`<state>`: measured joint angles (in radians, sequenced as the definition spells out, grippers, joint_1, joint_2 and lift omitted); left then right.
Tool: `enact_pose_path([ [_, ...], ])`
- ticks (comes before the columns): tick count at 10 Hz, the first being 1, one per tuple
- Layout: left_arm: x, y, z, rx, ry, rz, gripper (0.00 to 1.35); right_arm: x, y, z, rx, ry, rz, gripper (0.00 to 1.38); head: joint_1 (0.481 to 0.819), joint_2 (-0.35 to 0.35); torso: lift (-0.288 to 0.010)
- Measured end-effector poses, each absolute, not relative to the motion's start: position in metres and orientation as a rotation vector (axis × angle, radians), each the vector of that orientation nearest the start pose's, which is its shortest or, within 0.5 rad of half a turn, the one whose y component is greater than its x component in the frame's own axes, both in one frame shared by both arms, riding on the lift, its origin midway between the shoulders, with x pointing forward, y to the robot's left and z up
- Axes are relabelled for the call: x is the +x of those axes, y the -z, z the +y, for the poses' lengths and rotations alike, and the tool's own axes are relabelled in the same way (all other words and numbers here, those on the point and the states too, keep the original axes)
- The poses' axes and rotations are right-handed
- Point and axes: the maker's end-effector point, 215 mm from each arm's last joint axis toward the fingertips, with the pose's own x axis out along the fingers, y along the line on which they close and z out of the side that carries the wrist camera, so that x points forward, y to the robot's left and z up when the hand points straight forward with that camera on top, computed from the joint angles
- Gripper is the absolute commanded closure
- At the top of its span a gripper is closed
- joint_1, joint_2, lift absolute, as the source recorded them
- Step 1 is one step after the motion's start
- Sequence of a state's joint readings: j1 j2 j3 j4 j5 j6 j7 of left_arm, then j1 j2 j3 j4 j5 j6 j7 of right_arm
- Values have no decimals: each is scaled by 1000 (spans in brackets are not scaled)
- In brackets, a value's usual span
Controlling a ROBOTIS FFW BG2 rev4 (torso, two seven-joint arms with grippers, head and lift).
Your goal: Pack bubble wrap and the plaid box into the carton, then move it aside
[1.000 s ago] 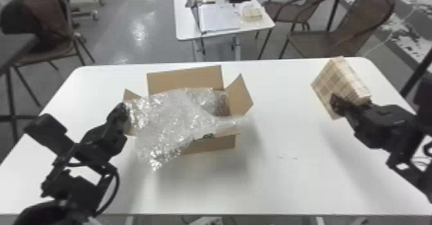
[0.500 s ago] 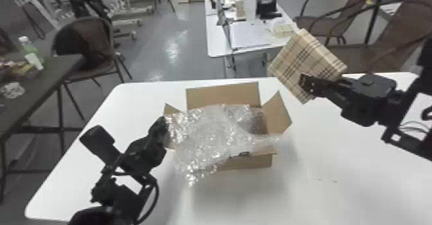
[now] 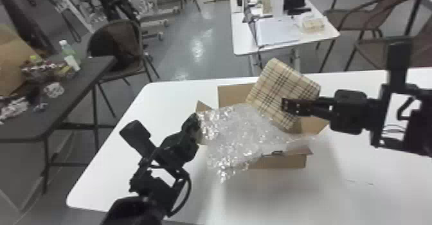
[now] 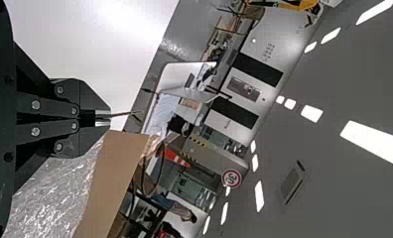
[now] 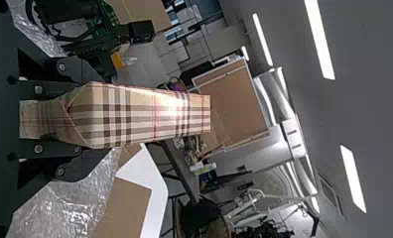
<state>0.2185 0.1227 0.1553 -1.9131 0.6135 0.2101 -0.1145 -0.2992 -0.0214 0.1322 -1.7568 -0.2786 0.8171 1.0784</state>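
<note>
One plaid box (image 3: 275, 87) gripped by right end effector (image 3: 285, 105), corner-up, long axis pointing outward. One carton (image 3: 283, 162), flap (image 4: 122, 114) pinched by left end effector (image 3: 196, 121); one bubble wrap (image 3: 238, 137)

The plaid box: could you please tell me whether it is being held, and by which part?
The right gripper pinches the plaid box across its broad faces, near the end toward that arm.

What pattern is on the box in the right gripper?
Tan plaid with dark brown bands and thin red lines, best seen in the right wrist view.
</note>
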Motion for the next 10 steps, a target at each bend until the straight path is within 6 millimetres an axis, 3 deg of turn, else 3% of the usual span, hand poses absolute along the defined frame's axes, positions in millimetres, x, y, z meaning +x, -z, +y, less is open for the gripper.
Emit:
enact_pose_path([
  [1, 533, 305, 280, -462, 101, 16, 1214, 492, 223, 50, 321, -1374, 259, 1116, 640, 341, -166],
  [2, 535, 302, 276, -465, 110, 13, 1214, 493, 224, 55, 292, -1389, 270, 975, 638, 343, -166],
  [3, 536, 301, 273, -470, 119, 10, 1214, 498, 228, 55, 251, -1374, 282, 679, 637, 341, -166],
  [4, 536, 299, 268, -481, 130, 8, 1214, 501, 234, 53, 229, -1358, 301, 507, 639, 332, -166],
  [8, 537, 294, 268, -489, 134, 0, 1214, 494, 244, 55, 232, -1365, 341, 493, 645, 333, -166],
  [10, 537, 294, 270, -490, 132, -2, 1214, 495, 239, 55, 238, -1366, 311, 493, 642, 336, -166],
])
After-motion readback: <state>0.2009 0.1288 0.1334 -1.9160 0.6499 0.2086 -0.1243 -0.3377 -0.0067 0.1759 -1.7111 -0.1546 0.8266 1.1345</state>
